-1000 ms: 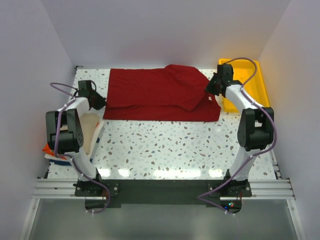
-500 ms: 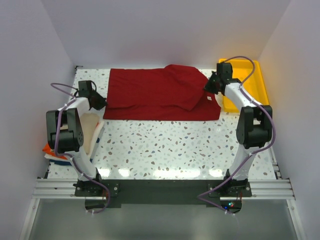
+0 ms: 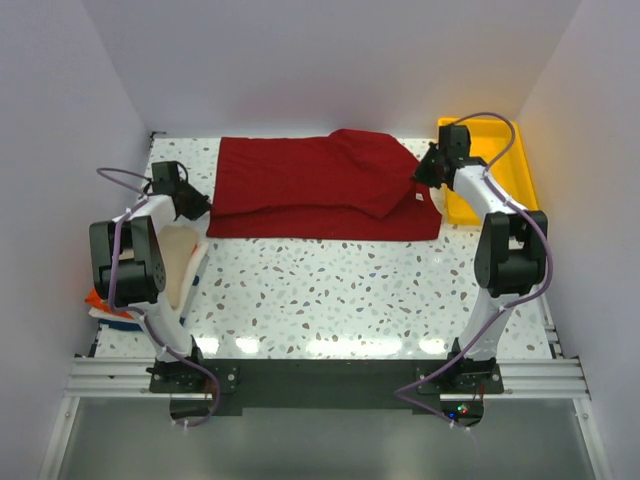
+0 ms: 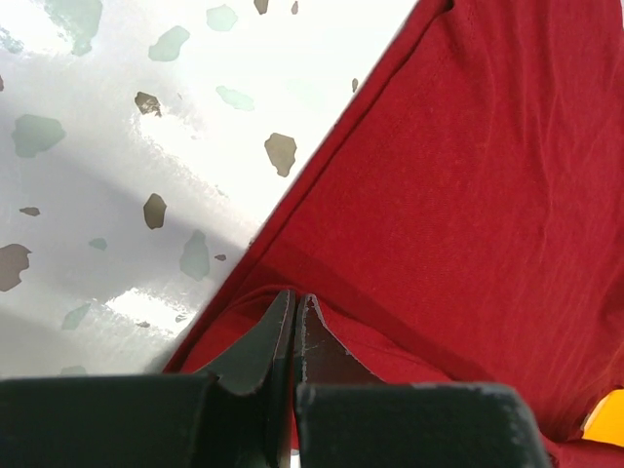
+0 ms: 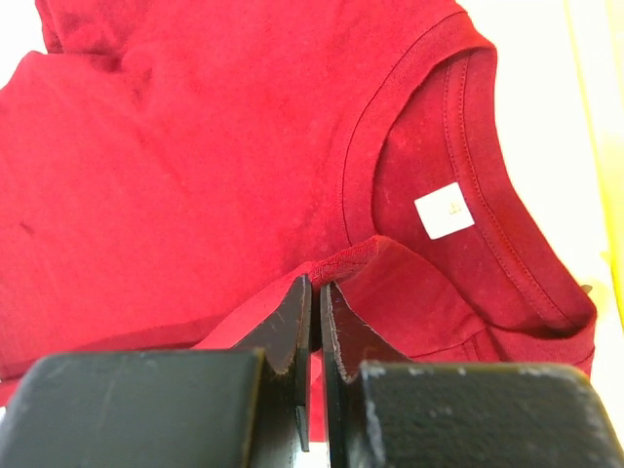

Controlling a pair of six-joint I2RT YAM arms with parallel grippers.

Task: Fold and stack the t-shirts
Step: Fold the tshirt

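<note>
The dark red t-shirt (image 3: pixel 310 185) lies spread across the back of the table, partly folded over itself. Its white neck label (image 5: pixel 445 210) shows by the collar. My left gripper (image 3: pixel 196 206) is at the shirt's left edge, shut on a fold of its hem (image 4: pixel 322 322). My right gripper (image 3: pixel 424 176) is at the right edge near the collar, shut on a raised ridge of red cloth (image 5: pixel 356 261). A folded tan shirt (image 3: pixel 178 258) lies at the left by my left arm. Orange (image 3: pixel 95 297) and blue (image 3: pixel 113 318) cloth peek out beside it.
A yellow plastic tray (image 3: pixel 512 175) stands at the back right, just to the right of my right gripper. White walls close the table at the back and on both sides. The speckled tabletop (image 3: pixel 330 290) stretches in front of the shirt.
My left gripper has shifted slightly left with the hem. My right gripper has shifted slightly right, back toward the tray, still holding the cloth. The shirt looks a little more stretched.
</note>
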